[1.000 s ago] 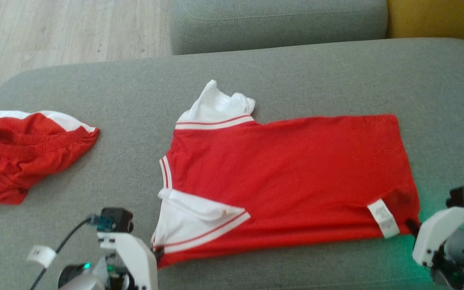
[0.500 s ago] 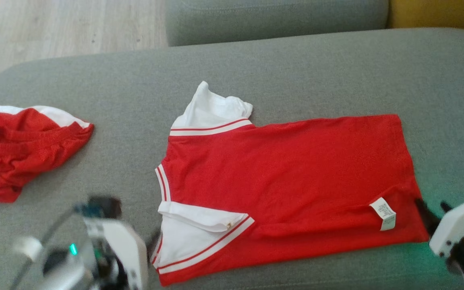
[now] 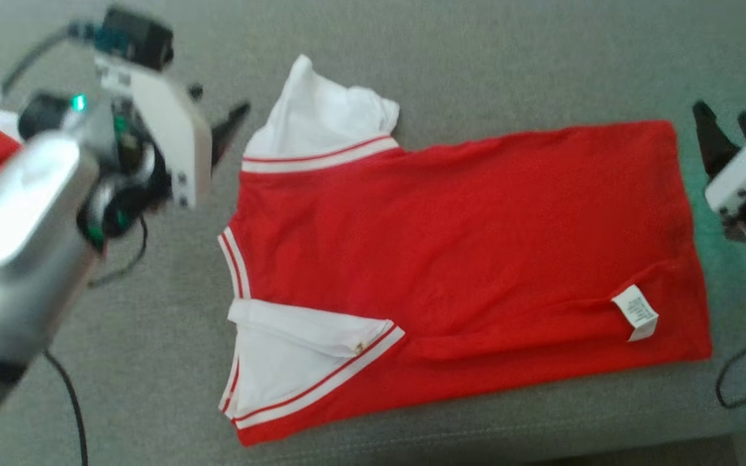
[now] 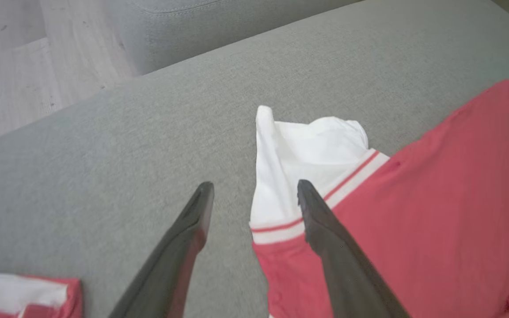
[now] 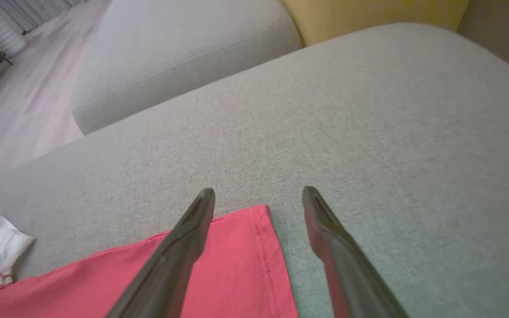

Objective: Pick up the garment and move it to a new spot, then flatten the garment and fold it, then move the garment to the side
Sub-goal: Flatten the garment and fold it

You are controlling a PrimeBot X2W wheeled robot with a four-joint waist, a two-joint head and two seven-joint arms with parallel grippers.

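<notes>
- Grey cushion (image 3: 476, 65) carries the red garment (image 3: 463, 246), lying flat, long axis left to right.
- Left fingers (image 3: 227, 129), spread and empty, hover beside its far sleeve (image 3: 321, 123).
- Right fingers (image 3: 708, 139), likewise open and empty, hover beside the far hem corner (image 3: 667, 129).

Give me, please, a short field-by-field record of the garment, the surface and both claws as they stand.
Surface: grey sofa cushion
Garment: red shirt, spread flat, near white sleeve folded in, label showing by the hem
Left claw: open, empty, at the far white sleeve
Right claw: open, empty, at the shirt's far hem corner
Also present: second red-and-white garment, apart to the left
</notes>
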